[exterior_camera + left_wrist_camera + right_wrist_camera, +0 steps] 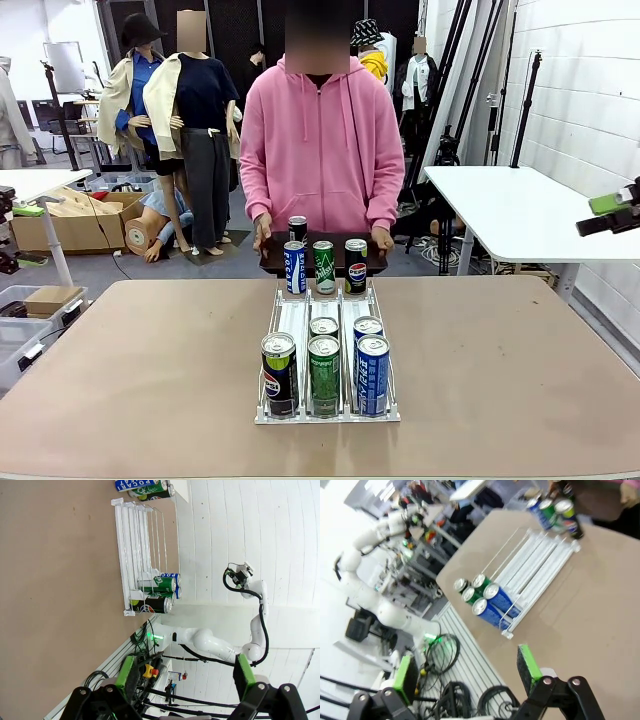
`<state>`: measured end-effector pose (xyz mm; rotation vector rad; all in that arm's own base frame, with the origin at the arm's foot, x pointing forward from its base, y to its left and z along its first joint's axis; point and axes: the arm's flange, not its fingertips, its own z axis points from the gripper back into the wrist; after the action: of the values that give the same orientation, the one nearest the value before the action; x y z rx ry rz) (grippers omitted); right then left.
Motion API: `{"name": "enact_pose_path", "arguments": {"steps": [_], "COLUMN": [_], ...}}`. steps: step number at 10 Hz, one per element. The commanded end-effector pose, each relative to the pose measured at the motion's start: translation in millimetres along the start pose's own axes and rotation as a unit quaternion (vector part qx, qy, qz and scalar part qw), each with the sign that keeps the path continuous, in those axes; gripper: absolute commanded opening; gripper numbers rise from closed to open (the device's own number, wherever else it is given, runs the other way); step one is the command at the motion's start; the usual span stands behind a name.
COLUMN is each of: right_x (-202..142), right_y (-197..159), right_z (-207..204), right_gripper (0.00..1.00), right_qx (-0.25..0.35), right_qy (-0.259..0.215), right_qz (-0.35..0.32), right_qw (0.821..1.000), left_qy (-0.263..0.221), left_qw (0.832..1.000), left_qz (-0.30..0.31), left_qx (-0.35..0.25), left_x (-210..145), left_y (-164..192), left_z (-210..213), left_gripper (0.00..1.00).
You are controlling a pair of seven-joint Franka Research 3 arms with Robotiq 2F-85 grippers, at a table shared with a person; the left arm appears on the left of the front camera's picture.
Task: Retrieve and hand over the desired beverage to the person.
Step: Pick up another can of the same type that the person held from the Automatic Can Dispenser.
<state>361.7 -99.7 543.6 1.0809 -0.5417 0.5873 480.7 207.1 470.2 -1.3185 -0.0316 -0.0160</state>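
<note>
From the front, the person (pixel 322 130) in a pink hoodie holds a dark tray (pixel 375 262) with one drink, three more standing in front of it, at the counter's (pixel 130 370) far edge. Five cans (pixel 324 372) stand at the near end of a white rack (pixel 297 315). The left wrist camera shows the left hand (pixel 185 675) spread wide and empty. The right wrist camera shows the right hand (pixel 466 672) equally wide, holding nothing.

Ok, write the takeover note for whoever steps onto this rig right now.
Left hand open and empty; right hand open and empty; neither is near a can.
White rack on the table holds five cans, three in front, two behind.
The person stands at the far edge holding a dark tray with one can; three more stand by the rack's far end.
Done: nothing grasped. Left: learn which drink is wanted, grasp it, hand it to the person.
</note>
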Motion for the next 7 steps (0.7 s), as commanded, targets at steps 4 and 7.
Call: {"name": "enact_pose_path", "arguments": {"steps": [4, 7], "right_x": [-3.7, 3.3], "right_y": [50.6, 72.0], "right_z": [-67.6, -110.7], "right_gripper": [1.0, 1.0], "right_qx": [-0.022, -0.028], "right_qy": [0.096, 0.155], "right_qz": [0.016, 0.033], "right_qw": [0.995, 0.987], "left_qy": [-0.004, -0.004], "left_qw": [1.0, 1.0], "left_qz": [-0.001, -0.001], "left_qx": [0.002, 0.002], "left_x": [-3.6, -3.6], "left_y": [-1.9, -1.9], "left_z": [-0.1, -0.1], "left_gripper": [1.0, 1.0]}}
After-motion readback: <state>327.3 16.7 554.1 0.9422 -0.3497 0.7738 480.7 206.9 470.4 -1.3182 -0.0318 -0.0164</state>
